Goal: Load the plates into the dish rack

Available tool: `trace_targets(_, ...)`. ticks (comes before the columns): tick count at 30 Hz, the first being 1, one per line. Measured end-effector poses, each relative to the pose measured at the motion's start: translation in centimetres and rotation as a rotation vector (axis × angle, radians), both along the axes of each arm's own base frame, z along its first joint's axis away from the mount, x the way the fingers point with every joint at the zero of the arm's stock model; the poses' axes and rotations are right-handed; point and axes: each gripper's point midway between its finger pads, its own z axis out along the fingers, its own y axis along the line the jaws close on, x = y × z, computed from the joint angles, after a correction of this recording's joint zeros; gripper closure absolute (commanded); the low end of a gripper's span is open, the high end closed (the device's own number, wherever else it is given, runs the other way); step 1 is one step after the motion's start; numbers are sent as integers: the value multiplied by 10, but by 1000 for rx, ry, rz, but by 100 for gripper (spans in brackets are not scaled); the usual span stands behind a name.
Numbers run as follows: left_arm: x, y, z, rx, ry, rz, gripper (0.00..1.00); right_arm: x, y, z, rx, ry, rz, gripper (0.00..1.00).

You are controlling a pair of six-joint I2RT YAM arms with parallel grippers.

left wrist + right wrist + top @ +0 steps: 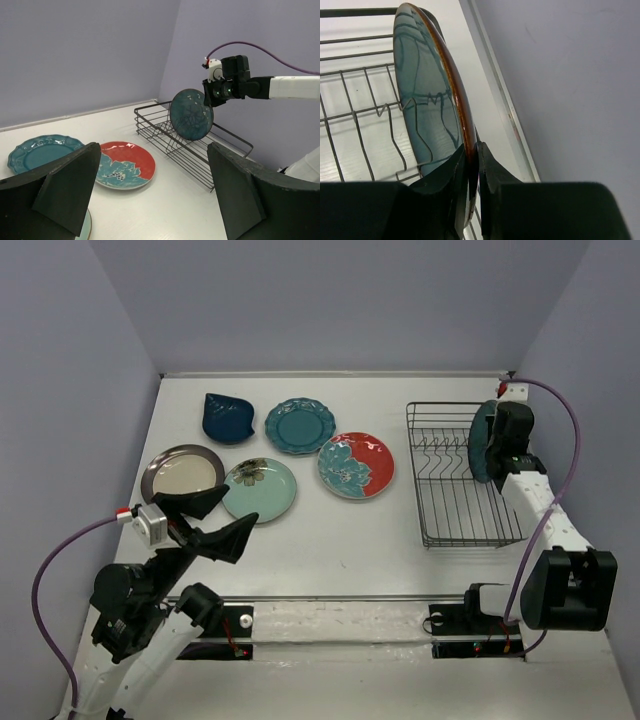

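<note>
My right gripper (497, 448) is shut on the rim of the dark teal glazed plate (482, 445) and holds it upright over the far right end of the black wire dish rack (445, 530). The plate (427, 95) shows edge-on in the right wrist view, and from its face in the left wrist view (190, 114). My left gripper (217, 518) is open and empty above the table's near left. On the table lie the navy leaf-shaped plate (227, 417), teal scalloped plate (300, 426), red plate with teal flowers (356, 465), pale mint plate (260, 490) and silver metal plate (182, 472).
The table's right edge and the side wall run close beside the rack (355, 100). A purple cable (570, 430) arcs over the right arm. The rack's tines (440, 455) stand empty left of the held plate.
</note>
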Motion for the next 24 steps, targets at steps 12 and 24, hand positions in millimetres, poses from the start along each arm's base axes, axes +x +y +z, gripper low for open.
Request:
trace_targets(12, 18, 5, -10, -9, 80, 79, 1, 8, -7, 75, 90, -197, -126, 8)
trace_targets(24, 46, 12, -30, 22, 199, 198, 1, -24, 238, 122, 662, -389, 385, 33)
